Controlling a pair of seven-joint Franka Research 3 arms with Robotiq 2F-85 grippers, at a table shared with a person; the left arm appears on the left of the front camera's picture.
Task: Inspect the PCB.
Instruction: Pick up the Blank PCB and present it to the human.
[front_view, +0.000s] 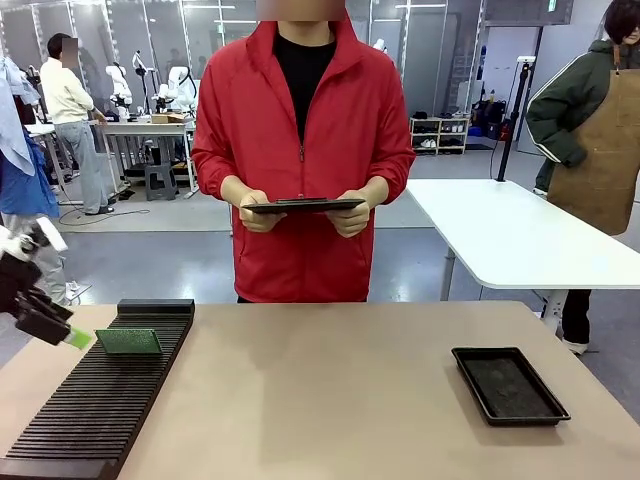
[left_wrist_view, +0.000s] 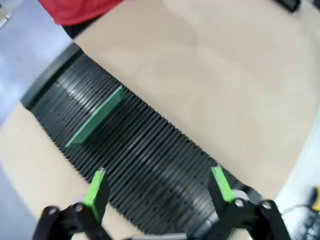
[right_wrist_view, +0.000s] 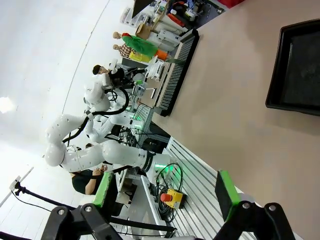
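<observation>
The circuit board (front_view: 129, 341) is a thin green rectangle with a finely speckled face, propped in the grooves of a black ridged rack (front_view: 90, 415) on the table's (front_view: 330, 400) left. The left gripper (front_view: 70, 332) hangs just beside it, fingers apart; the right gripper (right_wrist_view: 165, 175) is spread wide too.

Bright even indoor light, left wrist view blurred, wide-angle edges

Right hand (right_wrist_view: 165, 192) wide apart, tray (right_wrist_view: 275, 65) beyond
</observation>
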